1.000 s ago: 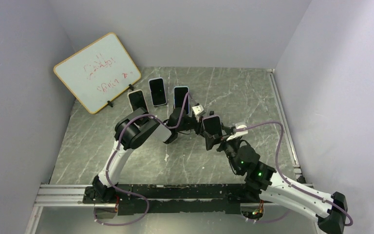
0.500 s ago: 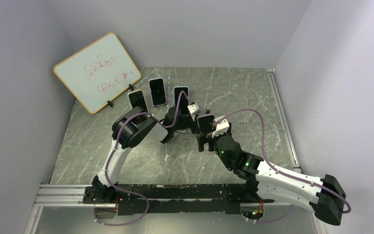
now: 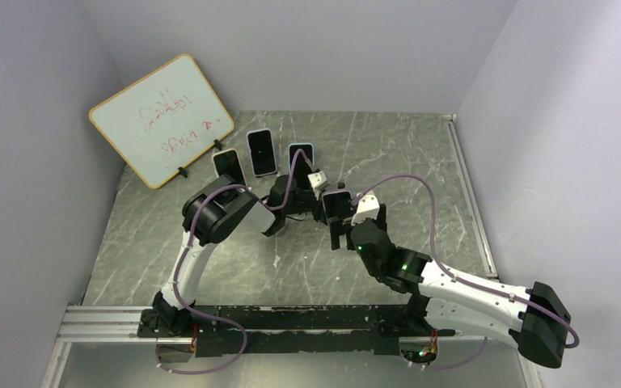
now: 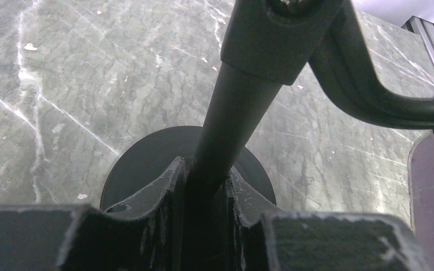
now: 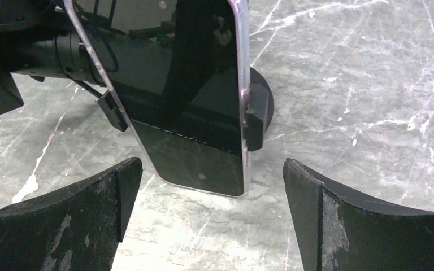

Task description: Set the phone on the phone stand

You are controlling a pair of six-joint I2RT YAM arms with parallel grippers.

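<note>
Pinching the stand post (image 4: 231, 124), your left claw (image 4: 203, 178) anchors it; swinging the spread right claw (image 5: 212, 169) could topple the phone (image 5: 175, 84).

top cam: high up behind the arm bases, looking down and forward, far enough back to catch the whole surface (image 3: 404, 153)
left wrist cam: super close, peering past the left tool (image 4: 203, 183) down the phone stand (image 4: 226, 130)
right wrist cam: low and close, facing the phone (image 5: 169, 101) through the right tool (image 5: 212, 166)
overlap: all three catch that stand and the marbled surface around it
</note>
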